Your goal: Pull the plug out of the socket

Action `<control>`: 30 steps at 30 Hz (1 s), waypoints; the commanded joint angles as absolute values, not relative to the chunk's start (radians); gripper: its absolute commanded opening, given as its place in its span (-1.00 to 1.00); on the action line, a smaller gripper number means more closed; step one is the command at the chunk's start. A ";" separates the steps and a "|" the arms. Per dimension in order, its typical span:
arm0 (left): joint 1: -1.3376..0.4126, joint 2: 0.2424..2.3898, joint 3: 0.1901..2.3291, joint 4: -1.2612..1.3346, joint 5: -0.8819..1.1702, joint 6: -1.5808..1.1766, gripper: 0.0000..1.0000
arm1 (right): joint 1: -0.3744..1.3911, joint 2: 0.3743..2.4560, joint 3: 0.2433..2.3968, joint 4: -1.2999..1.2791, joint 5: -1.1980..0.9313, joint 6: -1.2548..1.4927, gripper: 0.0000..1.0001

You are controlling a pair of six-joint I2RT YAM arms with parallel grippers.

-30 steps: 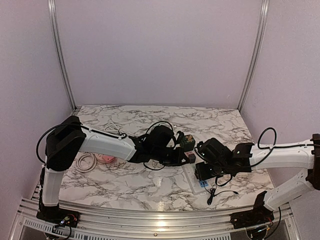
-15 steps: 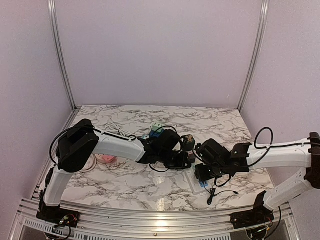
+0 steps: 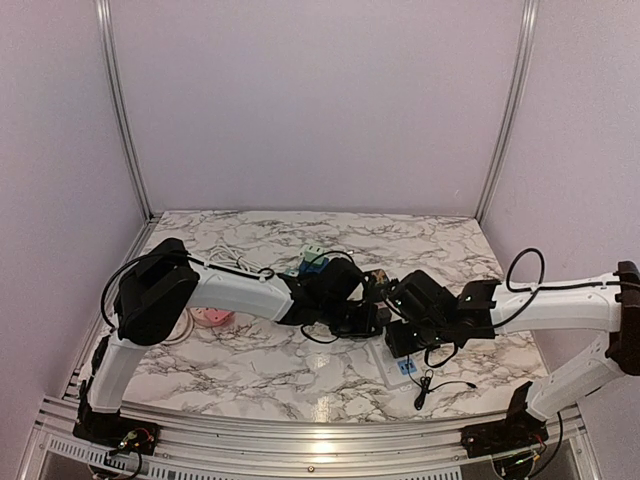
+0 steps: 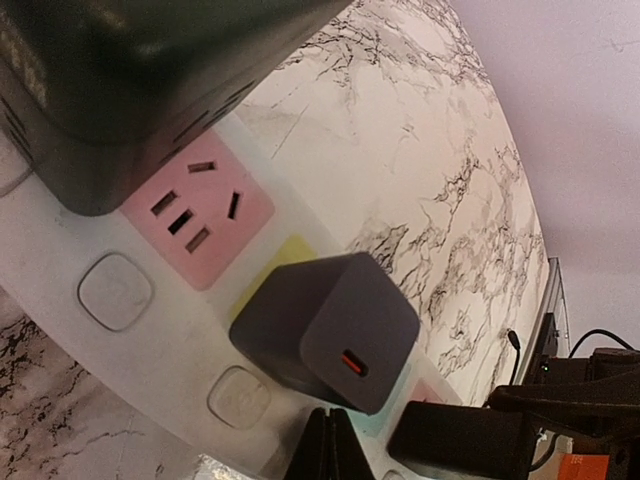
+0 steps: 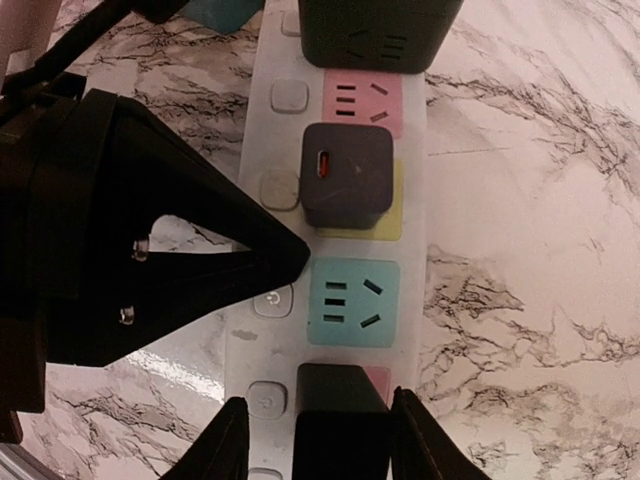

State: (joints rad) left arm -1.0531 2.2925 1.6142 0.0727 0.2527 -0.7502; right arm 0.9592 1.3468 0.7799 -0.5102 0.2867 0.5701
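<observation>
A white power strip [image 5: 277, 215] with coloured sockets lies on the marble table; it also shows in the top view [image 3: 402, 368]. A black plug [image 5: 342, 420] sits in its near pink socket. My right gripper [image 5: 318, 402] is open with one finger on each side of this plug; the right finger is close against it and the left finger stands off a little. My left gripper [image 4: 331, 445] is shut and empty, its tip [image 5: 296, 260] down on the strip beside the teal socket [image 5: 354, 302]. In the top view both grippers meet over the strip [image 3: 385, 325].
A dark grey USB charger cube [image 5: 347, 185] sits in the yellow socket and a large black adapter [image 5: 380, 28] at the strip's far end. The far pink socket [image 5: 362, 103] is free. A loose black cable [image 3: 440, 385] lies near the front; a coiled white cable [image 3: 172, 325] lies left.
My left arm has swung its wrist round and set its shut tip on the strip. My right gripper has slid a little left along the strip.
</observation>
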 commanded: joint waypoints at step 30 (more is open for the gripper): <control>-1.055 2.366 1.636 -0.133 0.180 -0.716 -1.00 | 0.930 1.345 0.854 -0.583 0.251 0.538 -0.77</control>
